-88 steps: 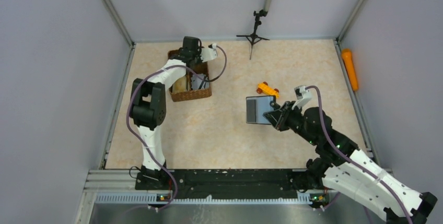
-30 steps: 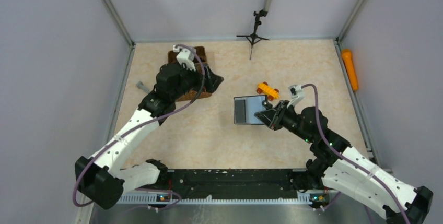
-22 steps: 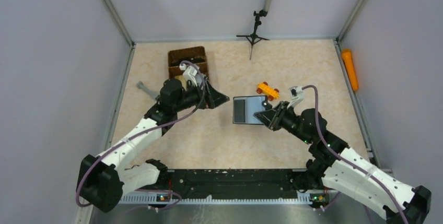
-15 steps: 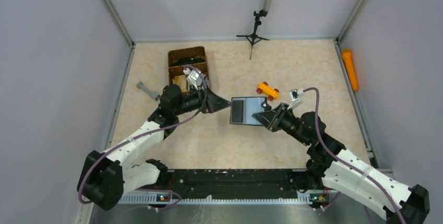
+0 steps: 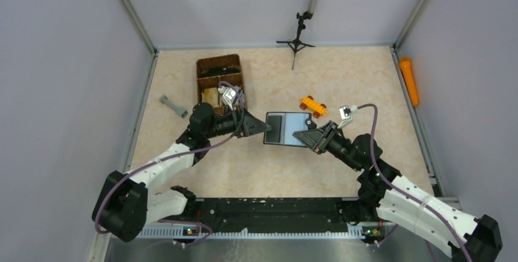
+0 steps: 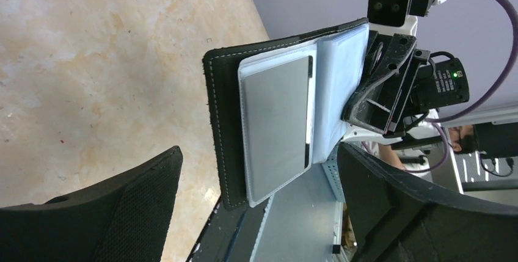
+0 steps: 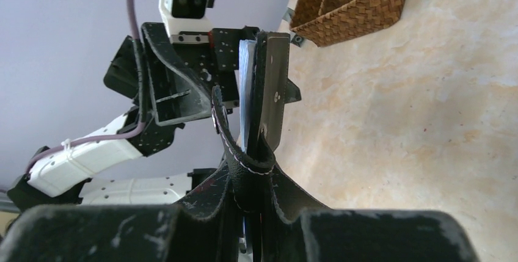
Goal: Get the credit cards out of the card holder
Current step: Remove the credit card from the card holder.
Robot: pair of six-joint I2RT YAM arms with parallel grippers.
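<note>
- Card holder (image 5: 284,129) hung open just beside the orange toy car (image 5: 312,104), a grey card (image 6: 278,127) showing in its sleeve.
- Right gripper (image 5: 303,135) pinched its edge on the toy car's side.
- Left gripper (image 5: 261,126) gaped wide at the edge far from the toy car.

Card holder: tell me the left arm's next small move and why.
Probably ease the left gripper forward until its open jaws straddle the grey card, then close. The right gripper holds the card holder up and open, with the card facing the left jaws, which are not yet touching it.
</note>
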